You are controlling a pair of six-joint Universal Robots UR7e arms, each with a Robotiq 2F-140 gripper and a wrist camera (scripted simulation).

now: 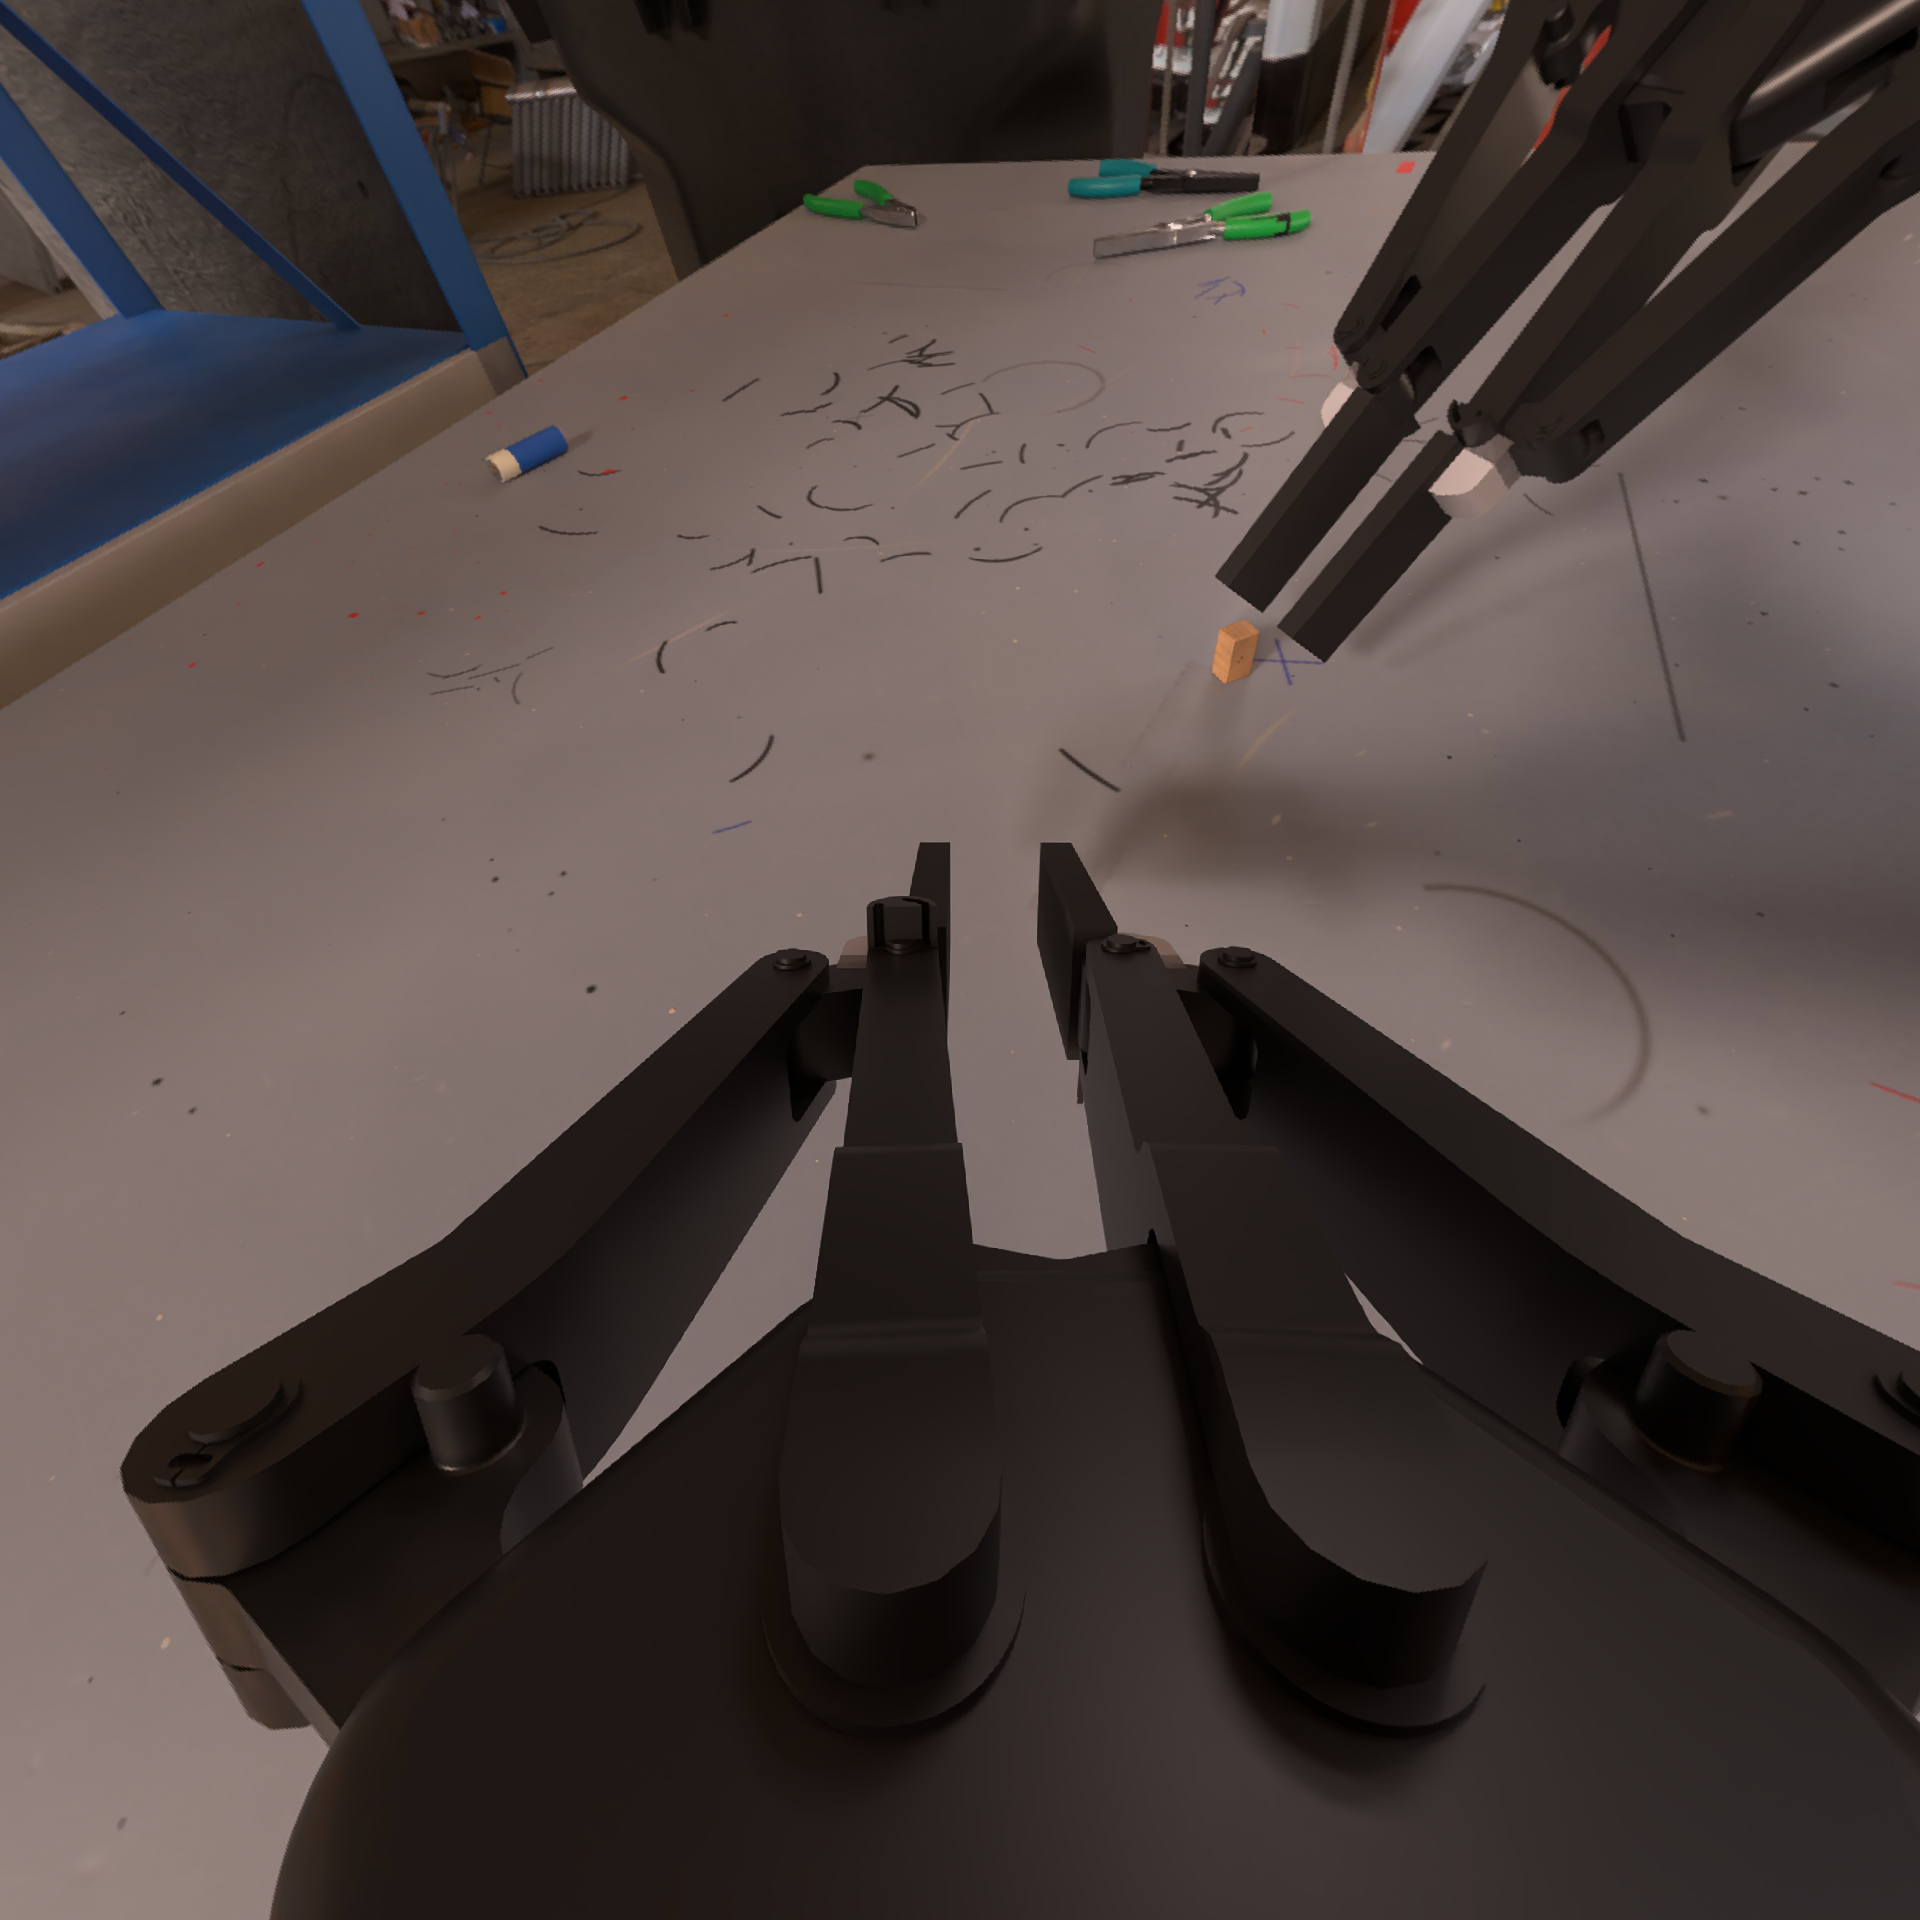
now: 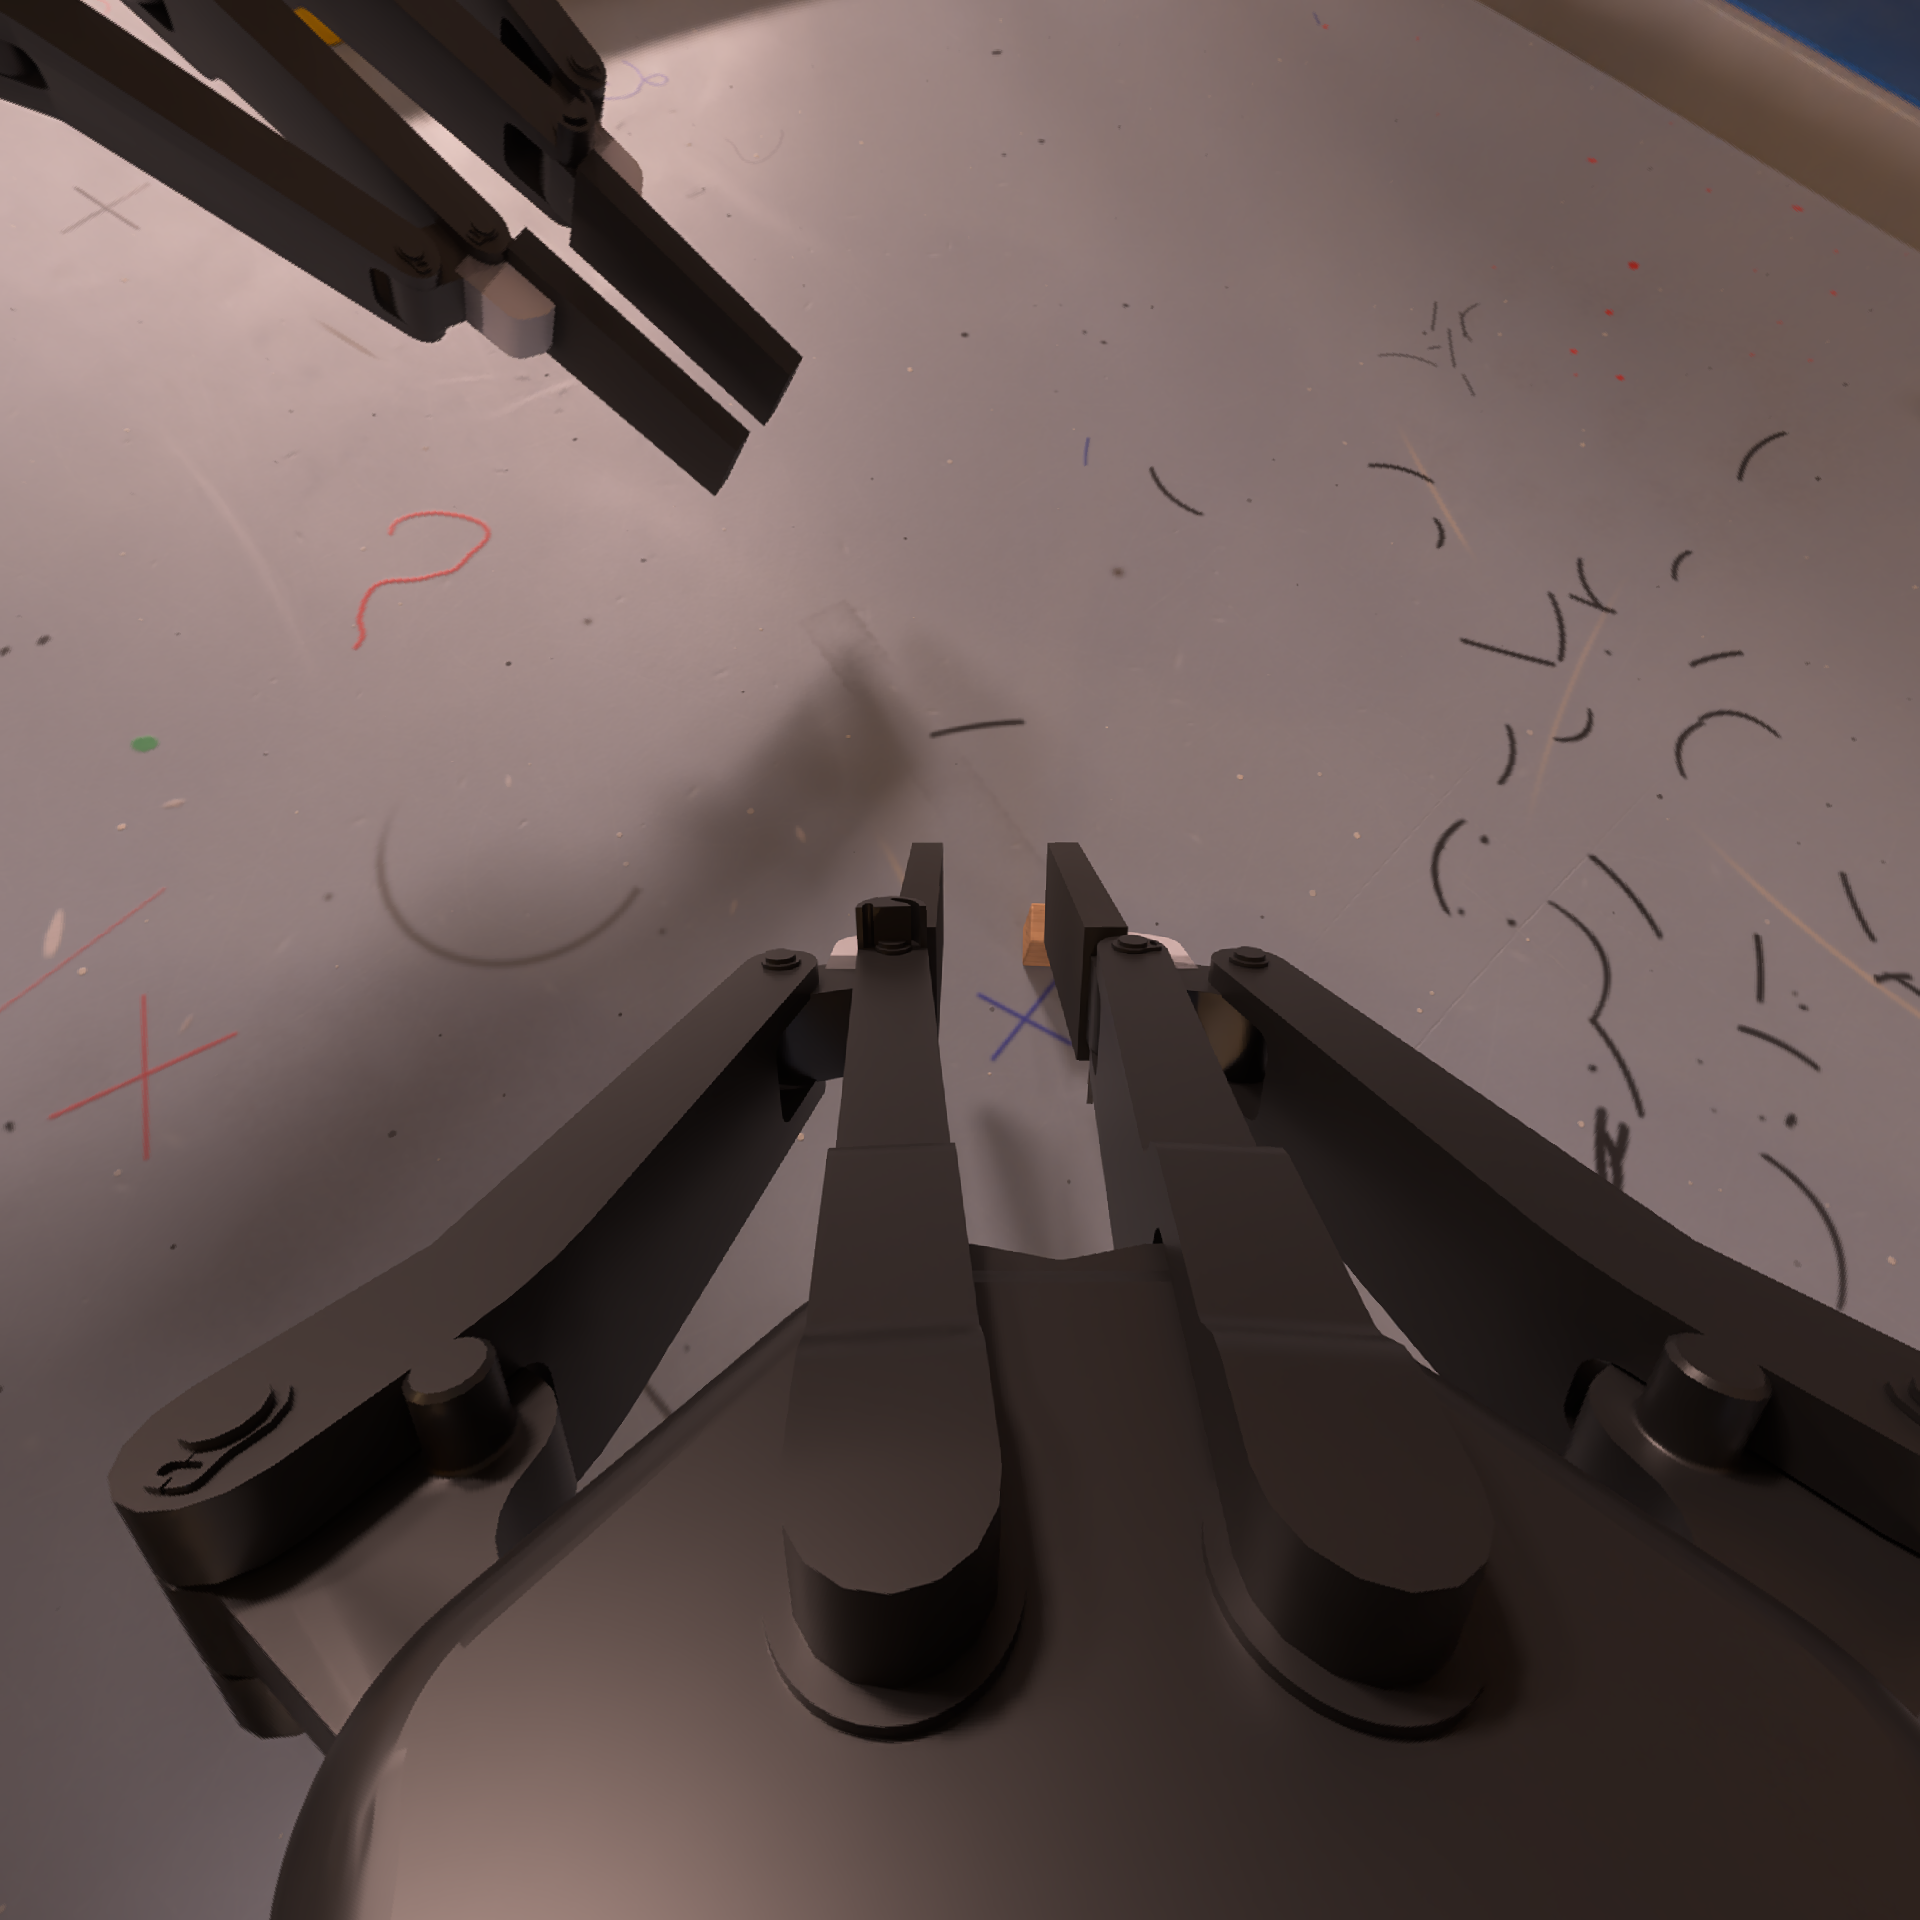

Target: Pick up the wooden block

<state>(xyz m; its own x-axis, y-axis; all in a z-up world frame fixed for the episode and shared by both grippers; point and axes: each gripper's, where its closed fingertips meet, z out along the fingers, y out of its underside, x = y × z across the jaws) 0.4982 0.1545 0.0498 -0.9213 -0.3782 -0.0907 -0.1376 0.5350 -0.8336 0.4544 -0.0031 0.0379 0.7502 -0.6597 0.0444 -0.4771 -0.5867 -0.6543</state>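
Right gripper [image 2: 994, 873] low over the table [image 1: 312, 935], approach step; wooden block [image 1: 1235, 652] not yet held.

Right fingers stand a narrow gap apart with nothing between them. The block stands on the table just beside the right-hand fingertip, half hidden behind it in the right wrist view, next to a blue pen cross [image 2: 1023, 1020]. Contact cannot be judged. Left gripper [image 1: 994, 873] hovers well apart, fingers likewise narrowly parted, empty. Judged next: shift sideways to centre the block in the gap, widen if needed, then close and lift. Writing: only pen scribbles and crosses on the table; no brand or label legible. Far end: green-handled pliers [image 1: 862, 203].
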